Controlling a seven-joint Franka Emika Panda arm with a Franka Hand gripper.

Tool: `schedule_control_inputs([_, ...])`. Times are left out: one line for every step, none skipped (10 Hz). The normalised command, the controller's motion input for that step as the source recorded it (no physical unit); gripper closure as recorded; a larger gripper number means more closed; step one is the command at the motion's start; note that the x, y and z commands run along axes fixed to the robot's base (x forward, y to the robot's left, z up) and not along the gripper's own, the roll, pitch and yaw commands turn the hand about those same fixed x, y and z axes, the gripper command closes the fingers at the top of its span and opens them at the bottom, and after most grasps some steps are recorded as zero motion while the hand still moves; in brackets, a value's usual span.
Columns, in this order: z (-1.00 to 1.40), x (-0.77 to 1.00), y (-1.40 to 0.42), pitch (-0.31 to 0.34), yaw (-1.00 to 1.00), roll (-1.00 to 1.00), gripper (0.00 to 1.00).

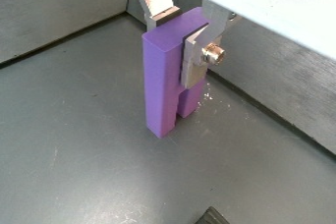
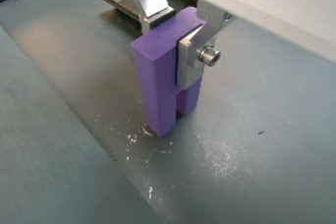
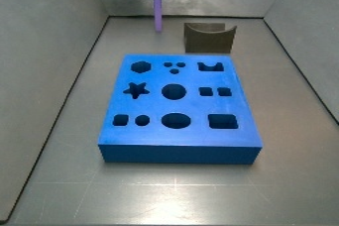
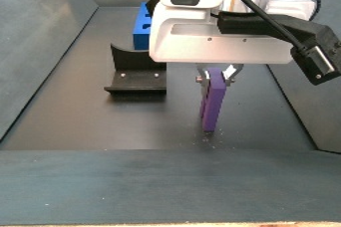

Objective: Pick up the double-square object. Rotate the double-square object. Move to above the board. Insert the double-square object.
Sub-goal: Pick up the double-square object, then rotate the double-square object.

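Observation:
The double-square object (image 1: 164, 81) is a tall lavender block standing upright on the grey floor, seen in both wrist views (image 2: 160, 76) and both side views (image 3: 159, 10) (image 4: 210, 107). My gripper (image 1: 178, 47) straddles its top end. One silver finger (image 1: 197, 59) lies flat against one face. The other finger (image 1: 157, 2) stands against the back of the block. The jaws are closed on the block. The bright-blue board (image 3: 192, 108) with dark cutouts lies mid-floor, away from the block, and shows behind the arm in a side view (image 4: 140, 17).
A dark olive-grey U-shaped holder (image 3: 208, 39) stands by the board's far edge, next to the block (image 4: 136, 77). Grey walls enclose the floor on all sides, and the block stands near one of them (image 1: 282, 76).

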Motion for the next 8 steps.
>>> schedule_control_inputs([0.0, 0.0, 0.0, 0.0, 0.0, 0.0, 1.0])
schedule_control_inputs([0.0, 0.0, 0.0, 0.0, 0.0, 0.0, 1.0])
schedule_control_inputs([0.0, 0.0, 0.0, 0.0, 0.0, 0.0, 1.0])
schedule_control_inputs([0.0, 0.0, 0.0, 0.0, 0.0, 0.0, 1.0])
schedule_control_inputs([0.0, 0.0, 0.0, 0.0, 0.0, 0.0, 1.0])
schedule_control_inputs([0.0, 0.0, 0.0, 0.0, 0.0, 0.0, 1.0])
schedule_control_inputs([0.0, 0.0, 0.0, 0.0, 0.0, 0.0, 1.0])
schedule_control_inputs([1.0, -0.29, -0.82, 0.0, 0.0, 0.0, 1.0])
